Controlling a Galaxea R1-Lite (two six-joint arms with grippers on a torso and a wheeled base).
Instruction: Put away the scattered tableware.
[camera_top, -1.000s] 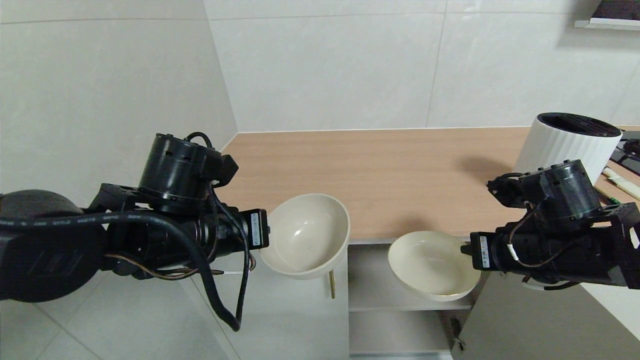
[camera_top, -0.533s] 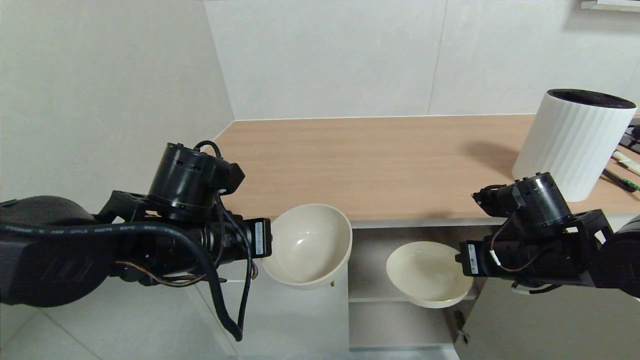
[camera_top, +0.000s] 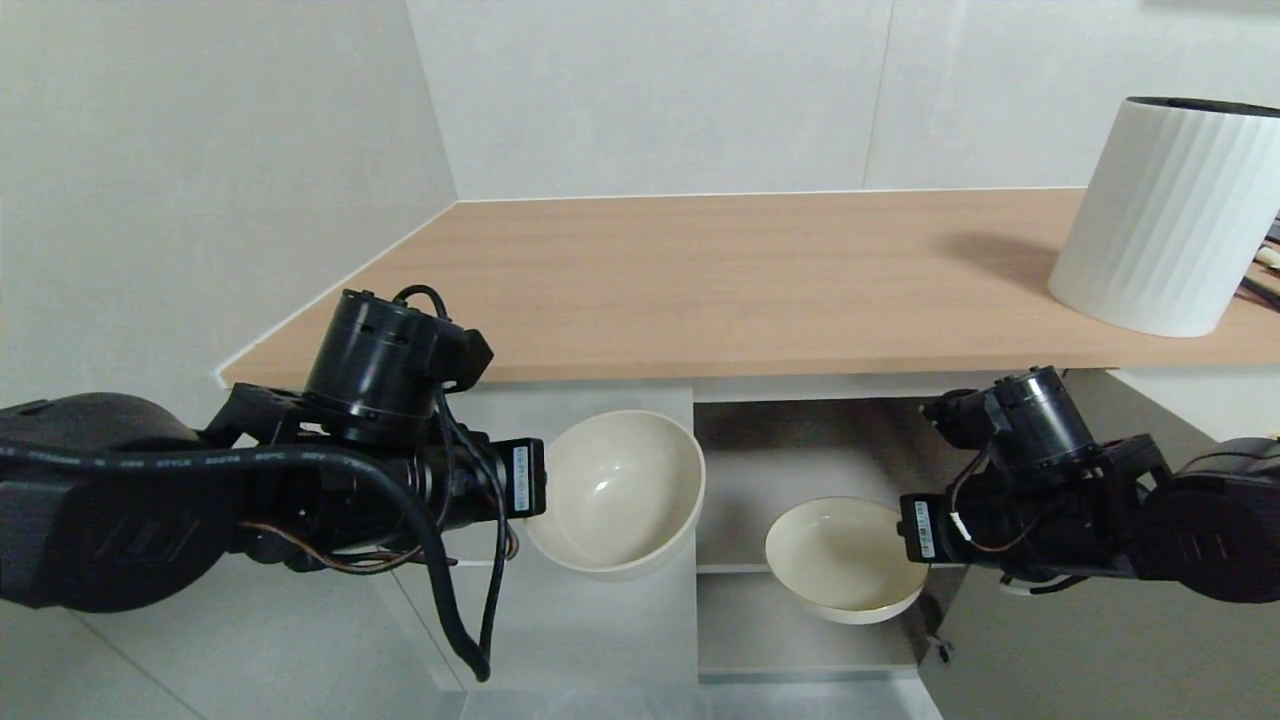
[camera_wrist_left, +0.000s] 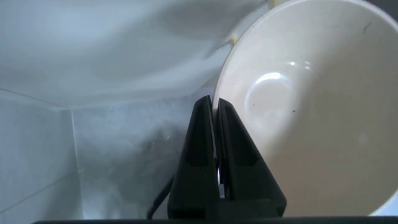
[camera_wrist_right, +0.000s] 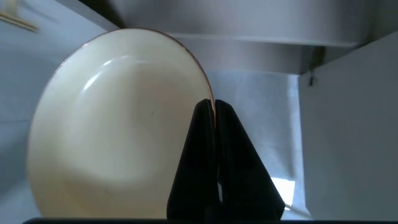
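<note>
I am holding two pieces of tableware in the air below the front edge of the wooden countertop (camera_top: 700, 280). My left gripper (camera_top: 537, 492) is pinching the rim of the deep bowl (camera_top: 615, 490), one finger inside the wall and one outside. The bowl is hanging tilted in front of the closed door (camera_top: 620, 630), just beside the open cabinet compartment. My right gripper (camera_top: 912, 540) is pinching the rim of the shallow bowl (camera_top: 840, 555) the same way. That bowl is hanging at the mouth of the compartment, level with the front edge of its shelf (camera_top: 730, 530).

I am judging the risks from here. Each bowl is hanging from a narrow pinch on one side of a glazed rim, so any jolt could make it swing or slide out of my fingers. The shallow bowl is sitting so close to the shelf edge that pushing in too low would knock its underside against that edge. The deep bowl is facing the door rather than the opening, so it would be striking the door's edge if I were driving it straight ahead. With both arms heading for one opening, the two bowls could be clashing together. The ribbed white container (camera_top: 1165, 215) is standing well apart near the countertop's right end.
</note>
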